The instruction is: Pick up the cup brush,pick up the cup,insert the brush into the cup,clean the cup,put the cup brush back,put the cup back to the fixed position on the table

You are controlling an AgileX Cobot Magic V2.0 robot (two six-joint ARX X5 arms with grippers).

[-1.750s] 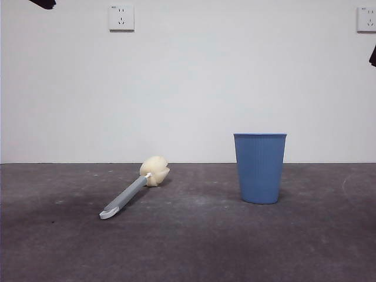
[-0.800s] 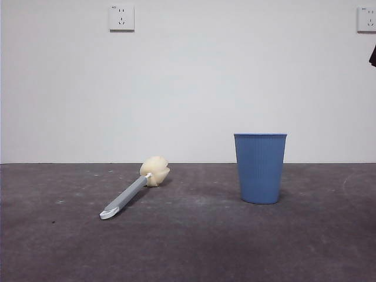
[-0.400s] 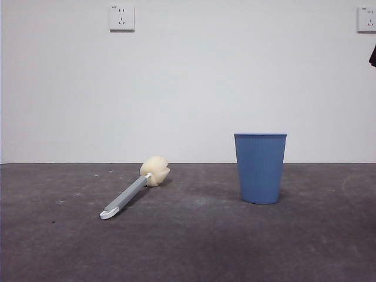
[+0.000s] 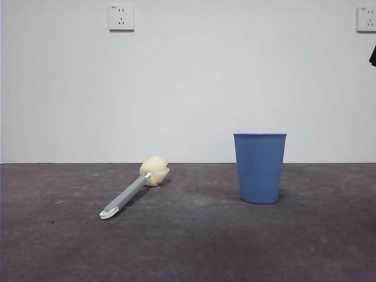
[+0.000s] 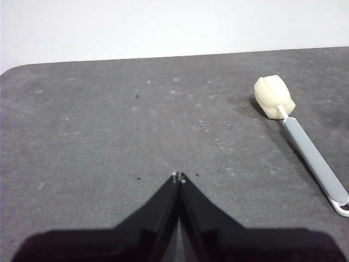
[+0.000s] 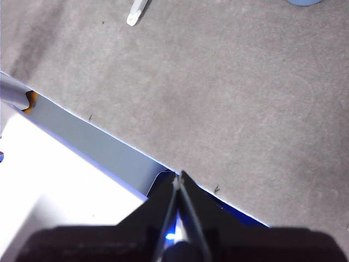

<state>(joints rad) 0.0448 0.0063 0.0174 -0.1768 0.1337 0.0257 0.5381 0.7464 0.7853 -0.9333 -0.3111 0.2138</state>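
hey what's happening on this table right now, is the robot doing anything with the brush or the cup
Nothing is being handled. The cup brush lies flat on the table, and the cup stands upright apart from it. The left gripper hangs over bare table short of the brush, jaws shut. The right gripper waits at the table's edge, also shut.

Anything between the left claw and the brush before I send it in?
Nothing visible. Only bare table lies between the left claw, jaws shut, and the cup brush. The cup stands apart, beyond the brush.
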